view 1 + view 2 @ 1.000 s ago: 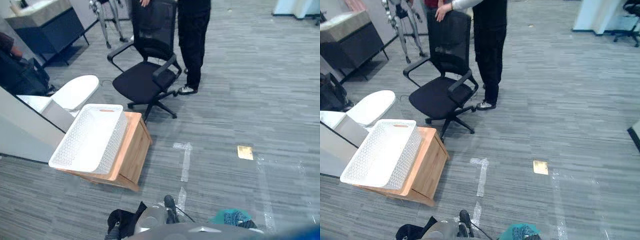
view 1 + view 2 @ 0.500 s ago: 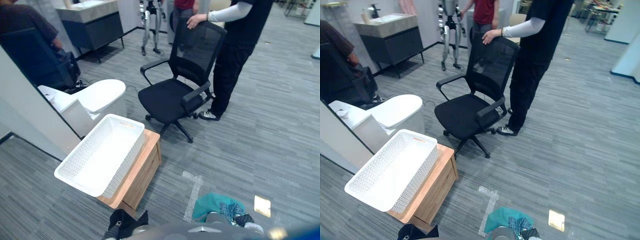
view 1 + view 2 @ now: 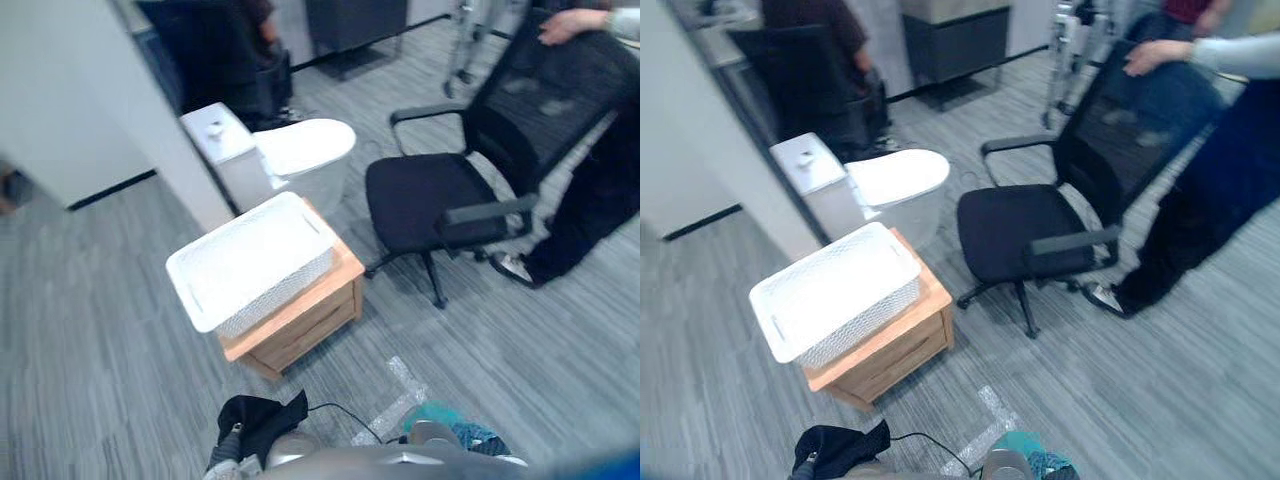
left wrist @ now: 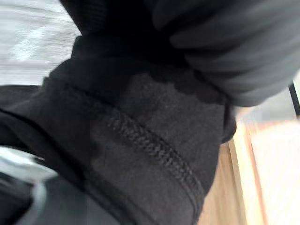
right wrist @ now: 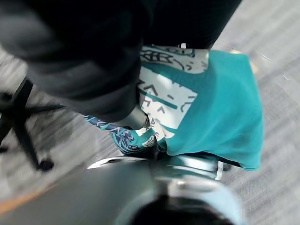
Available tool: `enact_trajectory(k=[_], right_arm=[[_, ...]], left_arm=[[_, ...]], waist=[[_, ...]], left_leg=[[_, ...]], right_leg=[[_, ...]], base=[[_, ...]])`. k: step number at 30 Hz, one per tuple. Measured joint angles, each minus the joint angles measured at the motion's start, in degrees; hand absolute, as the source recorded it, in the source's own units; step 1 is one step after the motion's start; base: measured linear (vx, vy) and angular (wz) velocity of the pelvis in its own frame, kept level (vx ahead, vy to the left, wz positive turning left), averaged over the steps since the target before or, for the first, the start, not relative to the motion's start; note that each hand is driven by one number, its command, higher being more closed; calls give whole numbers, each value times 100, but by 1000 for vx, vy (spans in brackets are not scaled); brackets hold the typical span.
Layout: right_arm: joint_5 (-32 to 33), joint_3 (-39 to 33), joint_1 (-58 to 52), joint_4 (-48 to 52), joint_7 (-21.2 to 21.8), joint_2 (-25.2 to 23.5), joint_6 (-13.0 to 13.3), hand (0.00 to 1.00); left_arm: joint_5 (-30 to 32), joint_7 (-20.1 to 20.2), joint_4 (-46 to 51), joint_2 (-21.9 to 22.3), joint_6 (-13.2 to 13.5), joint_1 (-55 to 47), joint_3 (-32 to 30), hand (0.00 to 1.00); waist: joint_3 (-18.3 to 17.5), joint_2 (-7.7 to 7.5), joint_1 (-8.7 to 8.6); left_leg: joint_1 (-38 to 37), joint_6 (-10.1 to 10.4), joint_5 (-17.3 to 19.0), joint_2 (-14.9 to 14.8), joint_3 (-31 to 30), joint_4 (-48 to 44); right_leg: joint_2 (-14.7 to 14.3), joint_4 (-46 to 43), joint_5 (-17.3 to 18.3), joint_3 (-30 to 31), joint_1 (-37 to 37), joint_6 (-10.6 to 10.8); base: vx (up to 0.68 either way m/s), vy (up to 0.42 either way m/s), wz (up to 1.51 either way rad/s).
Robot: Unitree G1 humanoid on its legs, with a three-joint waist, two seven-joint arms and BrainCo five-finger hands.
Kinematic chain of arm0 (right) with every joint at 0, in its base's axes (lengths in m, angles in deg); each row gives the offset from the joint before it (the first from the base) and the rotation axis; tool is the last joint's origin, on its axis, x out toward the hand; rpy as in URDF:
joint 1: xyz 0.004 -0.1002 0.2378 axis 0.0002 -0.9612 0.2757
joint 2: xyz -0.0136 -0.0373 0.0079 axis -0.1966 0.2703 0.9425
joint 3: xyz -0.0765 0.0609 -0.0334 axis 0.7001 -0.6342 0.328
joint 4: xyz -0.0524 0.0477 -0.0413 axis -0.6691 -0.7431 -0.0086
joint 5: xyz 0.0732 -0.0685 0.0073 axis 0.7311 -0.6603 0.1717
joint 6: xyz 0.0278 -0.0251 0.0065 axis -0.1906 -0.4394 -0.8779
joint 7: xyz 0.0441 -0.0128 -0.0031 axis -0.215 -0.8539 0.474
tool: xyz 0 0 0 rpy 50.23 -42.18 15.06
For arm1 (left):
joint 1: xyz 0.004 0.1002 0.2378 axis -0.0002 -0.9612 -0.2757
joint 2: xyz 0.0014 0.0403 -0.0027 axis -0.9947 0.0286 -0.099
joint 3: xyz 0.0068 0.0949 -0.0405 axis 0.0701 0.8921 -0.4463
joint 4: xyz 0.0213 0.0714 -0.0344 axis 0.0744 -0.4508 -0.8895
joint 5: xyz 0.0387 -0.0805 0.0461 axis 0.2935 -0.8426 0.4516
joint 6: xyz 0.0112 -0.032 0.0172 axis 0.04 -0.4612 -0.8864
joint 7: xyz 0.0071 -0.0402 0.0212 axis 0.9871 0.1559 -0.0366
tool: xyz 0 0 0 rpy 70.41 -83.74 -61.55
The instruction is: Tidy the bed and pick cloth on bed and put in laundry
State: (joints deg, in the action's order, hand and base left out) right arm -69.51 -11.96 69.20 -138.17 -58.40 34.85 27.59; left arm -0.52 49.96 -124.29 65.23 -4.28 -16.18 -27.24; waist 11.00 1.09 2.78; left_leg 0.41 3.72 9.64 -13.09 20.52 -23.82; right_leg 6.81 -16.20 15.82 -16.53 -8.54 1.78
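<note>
Left hand [image 4: 220, 47], low at the left, is buried in a black cloth [image 4: 140, 131]; its grip cannot be told. Ahead, a white laundry basket [image 3: 275, 297] stands on a wooden cabinet [image 3: 310, 322]. Right hand [image 5: 79, 51] is draped by a teal patterned cloth [image 5: 220, 108], its grip likewise hidden. Further right are an office chair [image 3: 420, 200] and a person [image 3: 590, 220]. Step judged: carrying to the basket. Approach squarely and lift both cloths over the rim before release.

Standing person [image 3: 1200, 200] cut off; black cloth [image 3: 262, 418], teal cloth [image 5: 225, 103] partly hidden.
</note>
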Motion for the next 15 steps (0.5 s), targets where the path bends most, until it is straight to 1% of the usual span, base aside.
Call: enact_trajectory(k=[1,2,3,5,6,7,8,9,10,11,12,13,14,15], right_arm=[[0,2,0,0,2,39,-2,100],[-1,-2,17,18,4,64,-2,100],[2,-5,38,19,10,60,0,100],[0,-11,120,28,30,46,22,100],[0,-48,151,5,35,31,35,100],[2,-120,194,-67,35,-5,37,100],[3,-159,204,-95,34,-44,38,100],[9,-331,164,-112,29,-115,40,100],[12,-382,126,-111,28,-126,41,100],[19,-503,44,-101,25,-150,51,100],[30,-566,7,-95,18,-161,54,100],[153,-614,-67,-67,1,-190,97,100],[220,-715,-119,34,-5,-241,145,100],[222,-752,-101,34,-3,-351,146,100]], left_arm=[[4,1,-1,14,-12,-16,67,100],[12,0,-2,12,-21,-36,175,100],[35,2,-26,4,-26,-94,185,100],[158,1,-45,-19,-44,-94,225,100],[163,0,-53,-48,-45,-107,241,100],[162,-1,-69,-77,-42,-169,241,100],[161,-1,-126,-102,-35,-203,241,100],[162,-2,-319,-169,-58,-262,246,100],[163,-2,-391,-184,-65,-284,252,100],[210,0,-512,-227,-91,-294,341,100],[219,1,-568,-260,-92,-293,433,100],[230,7,-621,-352,-92,-293,582,100],[261,7,-685,-468,-109,-294,733,100],[341,5,-679,-575,-130,-302,844,100]], waist=[[-11,43,10],[-47,93,11],[-57,68,43],[-108,45,104],[-132,-14,129],[-137,-67,146],[-135,-88,143],[-156,-117,106],[-170,-148,65],[-237,-108,-40],[-257,-91,-72],[-274,-147,-106],[-297,-199,-178],[-306,-279,-263]], left_leg=[[-7,-7,68,-65,382,-50],[-78,-51,159,-67,907,73],[-159,-138,165,90,1069,347],[-155,-257,2,366,1028,690],[-180,-321,-151,585,1003,1013],[-357,-368,-328,805,995,1433],[-474,-380,-417,916,984,1647],[-779,-410,-599,1168,874,2201],[-894,-391,-627,1236,824,2403],[-1085,-415,-669,1325,647,2678],[-1157,-416,-673,1341,554,2753],[-1247,-433,-658,1391,399,2777],[-1289,-461,-639,1416,229,2769],[-1349,-530,-629,1401,56,2735]], right_leg=[[2,63,0,-118,-74,0],[53,98,9,-290,-155,14],[156,122,62,-338,-199,106],[287,209,10,-333,-209,206],[373,338,-77,-338,-207,283],[465,420,-146,-330,-237,342],[517,428,-161,-329,-272,367],[622,335,-167,-325,-376,378],[655,217,-167,-324,-384,378],[746,-298,-166,-316,-301,379],[800,-754,-171,-292,-173,387],[990,-1858,-309,-107,255,378],[1087,-2811,-661,242,744,364],[1120,-3453,-721,505,1019,366]], base=[[3,228,107],[6,235,88],[32,221,77],[34,150,41],[46,163,32],[73,153,24],[112,138,17],[91,108,19],[94,156,51],[44,135,59],[12,167,77],[-58,144,75],[-89,152,94],[-86,96,83]])
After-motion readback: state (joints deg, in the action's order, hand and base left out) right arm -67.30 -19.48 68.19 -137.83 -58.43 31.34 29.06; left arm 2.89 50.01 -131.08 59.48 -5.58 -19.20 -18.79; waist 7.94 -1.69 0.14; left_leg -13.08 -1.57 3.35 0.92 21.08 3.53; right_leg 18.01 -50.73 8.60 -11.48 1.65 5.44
